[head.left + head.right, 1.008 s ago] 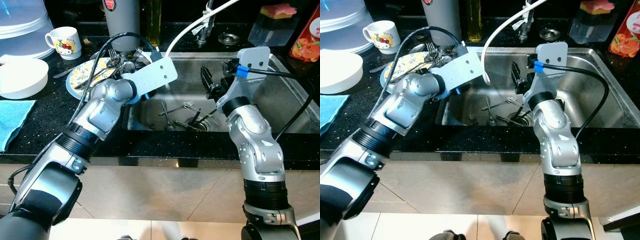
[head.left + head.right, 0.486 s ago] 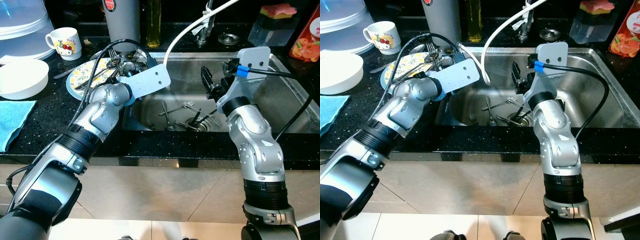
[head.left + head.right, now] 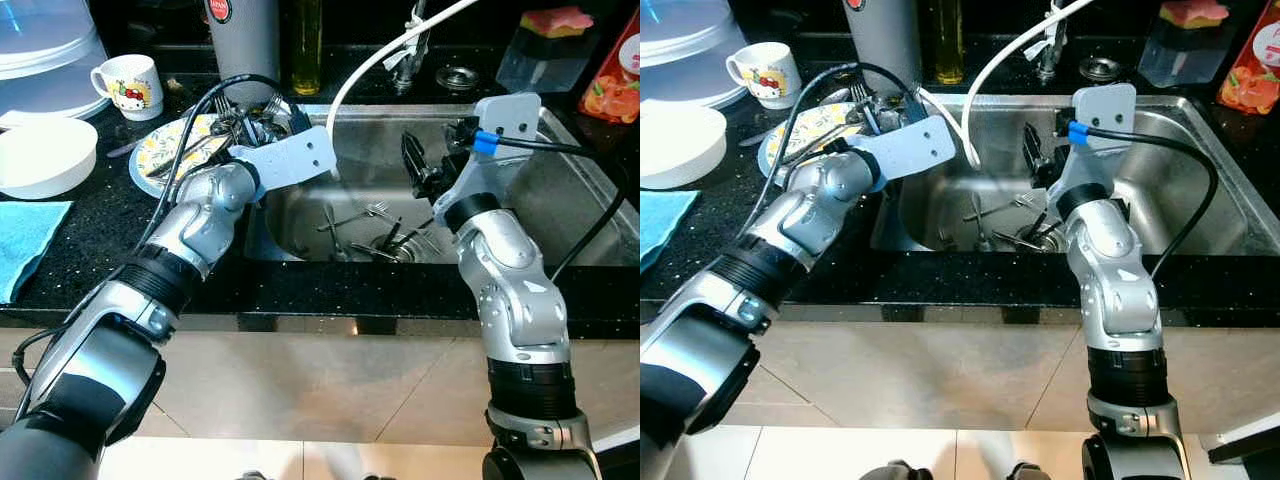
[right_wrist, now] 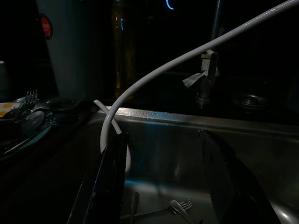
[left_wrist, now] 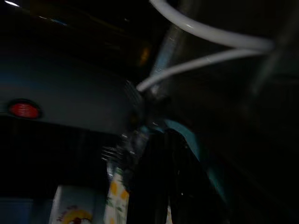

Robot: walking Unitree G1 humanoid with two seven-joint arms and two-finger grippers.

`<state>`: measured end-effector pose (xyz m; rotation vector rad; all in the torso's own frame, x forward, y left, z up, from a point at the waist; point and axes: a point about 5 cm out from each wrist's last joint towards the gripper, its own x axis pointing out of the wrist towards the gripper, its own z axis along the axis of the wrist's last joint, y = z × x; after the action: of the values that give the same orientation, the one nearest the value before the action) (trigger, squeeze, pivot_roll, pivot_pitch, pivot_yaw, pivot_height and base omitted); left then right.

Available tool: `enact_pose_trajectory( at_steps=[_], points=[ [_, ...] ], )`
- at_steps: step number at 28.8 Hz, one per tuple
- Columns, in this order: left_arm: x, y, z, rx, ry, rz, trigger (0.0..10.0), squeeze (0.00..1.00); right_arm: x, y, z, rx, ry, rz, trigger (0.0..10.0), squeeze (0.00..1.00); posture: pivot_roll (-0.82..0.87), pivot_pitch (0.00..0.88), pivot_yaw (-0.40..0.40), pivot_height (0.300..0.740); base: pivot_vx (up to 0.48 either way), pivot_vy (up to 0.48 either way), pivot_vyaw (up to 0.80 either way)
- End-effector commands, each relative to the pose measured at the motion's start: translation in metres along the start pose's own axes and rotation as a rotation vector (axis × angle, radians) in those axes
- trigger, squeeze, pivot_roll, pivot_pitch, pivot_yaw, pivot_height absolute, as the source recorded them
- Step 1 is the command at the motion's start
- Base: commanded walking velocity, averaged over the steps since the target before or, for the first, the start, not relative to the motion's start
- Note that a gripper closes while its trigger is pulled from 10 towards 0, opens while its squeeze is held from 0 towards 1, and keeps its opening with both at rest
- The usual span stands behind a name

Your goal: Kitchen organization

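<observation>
In the sink, around the drain: forks, steel, stiff, light, probably wet and slippery; best gripped mid-handle. Right gripper above them, fingers spread, empty. At 10 o'clock, plate piled with cutlery; left gripper there, closure undeterminable.

The two head cameras look steeply down on the steel sink at centre frame and the black counter at left. Both wrist cameras sit low and close, sharing the white hose.
</observation>
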<state>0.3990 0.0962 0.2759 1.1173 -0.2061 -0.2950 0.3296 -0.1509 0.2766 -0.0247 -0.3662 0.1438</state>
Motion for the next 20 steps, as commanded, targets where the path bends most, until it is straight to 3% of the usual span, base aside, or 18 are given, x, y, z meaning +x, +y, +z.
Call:
enact_pose_trajectory(
  at_steps=[1,2,7,10,11,12,14,15,19,20],
  points=[
    [0.002,0.017,0.009,0.016,-0.033,0.111,9.3,0.00,0.000,-0.001,-0.001,0.008,0.001,-0.006,10.0,0.00,0.07,0.095,0.044,0.740,0.000,0.000,0.00],
    [0.002,0.022,0.011,0.011,-0.041,0.141,10.0,0.00,0.000,-0.001,-0.001,0.008,0.001,-0.005,10.0,0.00,0.06,0.094,0.044,0.740,0.000,0.000,0.00],
    [-0.002,0.052,0.023,0.029,-0.082,0.338,10.0,0.00,0.000,-0.001,-0.001,0.008,0.000,-0.006,10.0,0.00,0.06,0.095,0.043,0.740,0.000,0.000,0.00],
    [-0.006,0.066,0.030,-0.015,-0.133,0.418,10.0,0.00,0.000,-0.001,-0.001,0.008,0.001,-0.006,10.0,0.00,0.06,0.095,0.043,0.740,0.000,0.000,0.00],
    [-0.009,0.076,0.039,-0.092,-0.196,0.466,10.0,0.00,0.000,-0.001,-0.001,0.008,0.000,-0.005,10.0,0.00,0.07,0.096,0.041,0.740,0.000,0.000,0.00],
    [-0.010,0.078,0.041,-0.117,-0.215,0.478,10.0,0.00,0.000,-0.001,-0.001,0.008,0.000,-0.005,10.0,0.00,0.07,0.096,0.041,0.740,0.000,0.000,0.00],
    [-0.011,0.081,0.044,-0.246,-0.247,0.467,10.0,0.00,0.000,-0.001,0.000,0.007,0.000,-0.006,10.0,0.00,0.07,0.096,0.041,0.740,0.000,0.000,0.00],
    [-0.011,0.081,0.044,-0.246,-0.247,0.467,10.0,0.00,0.000,-0.001,0.000,0.007,0.000,-0.006,10.0,0.00,0.07,0.096,0.041,0.740,0.000,0.000,0.00],
    [-0.007,0.082,0.050,-0.597,-0.318,0.346,10.0,0.00,0.001,-0.001,0.002,0.004,-0.008,-0.007,10.0,0.00,0.06,0.096,0.042,0.740,0.000,0.000,0.00],
    [-0.007,0.082,0.050,-0.597,-0.318,0.346,10.0,0.00,0.001,-0.001,0.002,0.004,-0.008,-0.007,10.0,0.00,0.06,0.096,0.042,0.740,0.000,0.000,0.00]
  ],
)
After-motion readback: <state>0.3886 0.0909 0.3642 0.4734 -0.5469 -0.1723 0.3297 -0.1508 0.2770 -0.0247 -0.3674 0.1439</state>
